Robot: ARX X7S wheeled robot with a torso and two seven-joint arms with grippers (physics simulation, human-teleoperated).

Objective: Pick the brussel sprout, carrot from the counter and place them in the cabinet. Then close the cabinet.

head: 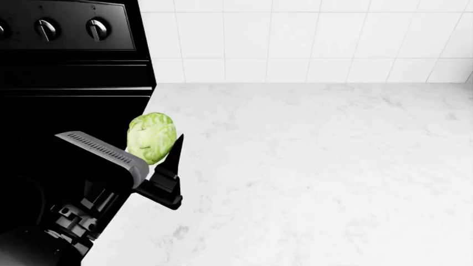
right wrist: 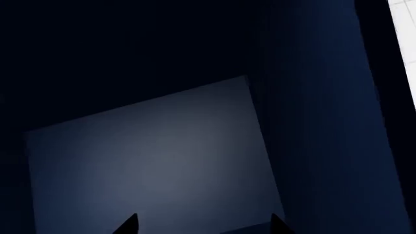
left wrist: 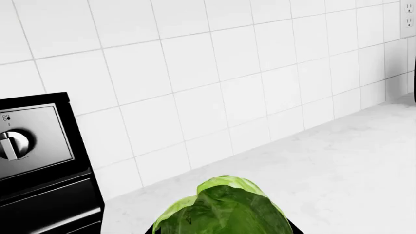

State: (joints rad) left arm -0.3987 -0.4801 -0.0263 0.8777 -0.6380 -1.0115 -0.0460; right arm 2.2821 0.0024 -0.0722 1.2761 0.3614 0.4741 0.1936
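Note:
My left gripper (head: 153, 151) is shut on the brussel sprout (head: 152, 137), a pale green leafy ball held above the left edge of the white counter (head: 318, 166), beside the stove. The sprout (left wrist: 224, 207) fills the near edge of the left wrist view, above the counter (left wrist: 338, 165). A black finger (head: 174, 160) shows on each side of it. In the right wrist view my right gripper (right wrist: 202, 223) is open and holds nothing, its two dark tips pointing into a dark blue cabinet interior (right wrist: 149, 161). The carrot is out of view. The right gripper does not show in the head view.
A black stove (head: 74, 83) with round knobs (head: 97, 27) borders the counter on the left; its panel and a knob (left wrist: 13, 144) show in the left wrist view. A white tiled wall (head: 310, 39) runs behind the counter. A wall outlet (left wrist: 408, 14) sits farther along.

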